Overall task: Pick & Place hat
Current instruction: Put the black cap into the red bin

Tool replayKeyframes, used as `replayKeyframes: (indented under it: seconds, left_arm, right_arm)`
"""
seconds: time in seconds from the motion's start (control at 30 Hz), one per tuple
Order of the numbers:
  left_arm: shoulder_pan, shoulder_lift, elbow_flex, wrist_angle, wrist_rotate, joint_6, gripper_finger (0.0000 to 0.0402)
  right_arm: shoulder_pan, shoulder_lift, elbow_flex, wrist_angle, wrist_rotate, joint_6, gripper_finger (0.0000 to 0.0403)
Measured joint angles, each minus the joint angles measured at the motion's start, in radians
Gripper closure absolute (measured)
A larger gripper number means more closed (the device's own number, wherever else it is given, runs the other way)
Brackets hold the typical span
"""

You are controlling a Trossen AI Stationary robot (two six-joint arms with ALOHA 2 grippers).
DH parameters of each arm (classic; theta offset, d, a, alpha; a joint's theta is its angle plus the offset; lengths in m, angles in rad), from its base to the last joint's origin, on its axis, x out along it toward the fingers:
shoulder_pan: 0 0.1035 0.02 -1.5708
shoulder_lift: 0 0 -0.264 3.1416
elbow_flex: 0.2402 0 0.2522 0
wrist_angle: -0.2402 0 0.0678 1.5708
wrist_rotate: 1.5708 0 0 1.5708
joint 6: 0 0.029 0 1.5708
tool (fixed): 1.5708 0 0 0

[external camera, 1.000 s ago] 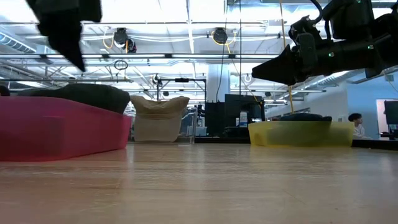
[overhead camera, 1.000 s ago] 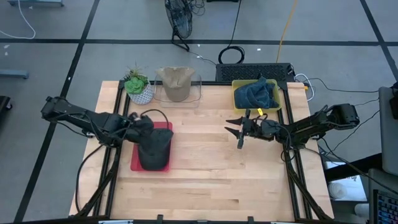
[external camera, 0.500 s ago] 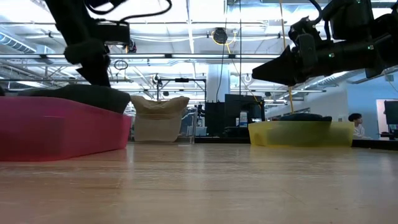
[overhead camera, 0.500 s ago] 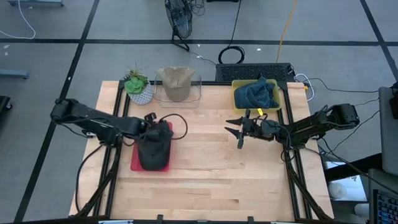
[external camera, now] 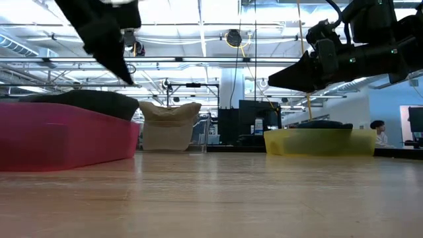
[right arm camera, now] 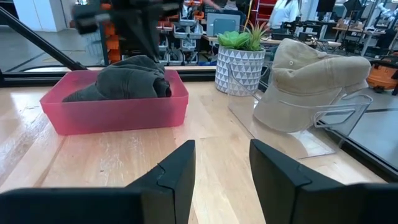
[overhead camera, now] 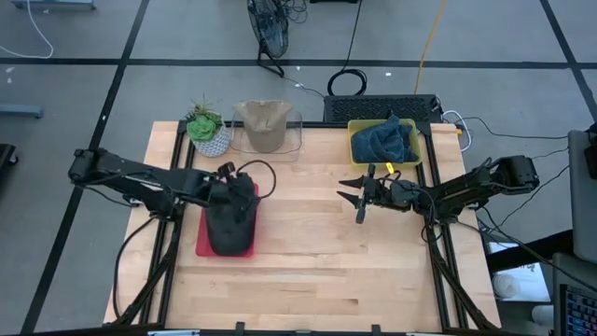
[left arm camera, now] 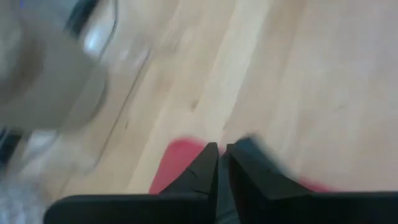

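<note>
Dark grey hat (overhead camera: 231, 222): laid in the red bin (overhead camera: 205, 245) at the table's left (filling most of it).
Left gripper (overhead camera: 224, 177): held just above the hat's far end, fingers (left arm camera: 200, 171) closed on nothing.
Right gripper (overhead camera: 354, 195): hung over mid-table, fingers (right arm camera: 168, 171) parted, nothing held.
Beige cap (overhead camera: 262, 124): seated in a clear holder (overhead camera: 296, 140) at the far edge.

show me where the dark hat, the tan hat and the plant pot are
dark hat (overhead camera: 230, 222), high view, on its crown.
tan hat (overhead camera: 263, 125), high view, on its crown.
plant pot (right arm camera: 241, 70), right wrist view, on its patterned side.
</note>
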Motion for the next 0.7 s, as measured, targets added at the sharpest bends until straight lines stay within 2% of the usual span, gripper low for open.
replayKeyframes:
  seconds: [0.23, 0.5, 0.7]
  left_arm:
    - [-0.086, 0.018, 0.001, 0.113, 0.024, 0.053, 0.0355]
    - [-0.099, 0.154, 0.0, 0.045, -0.059, -0.006, 0.0355]
    - [-0.072, 0.227, 0.001, 0.011, -0.054, -0.016, 0.0355]
  right_arm:
    - [0.0, 0.0, 0.0, -0.006, 0.0, 0.007, 0.0273]
    - [0.0, 0.0, 0.0, -0.007, -0.003, 0.007, 0.0273]
    - [0.0, 0.0, 0.0, -0.015, -0.002, 0.007, 0.0273]
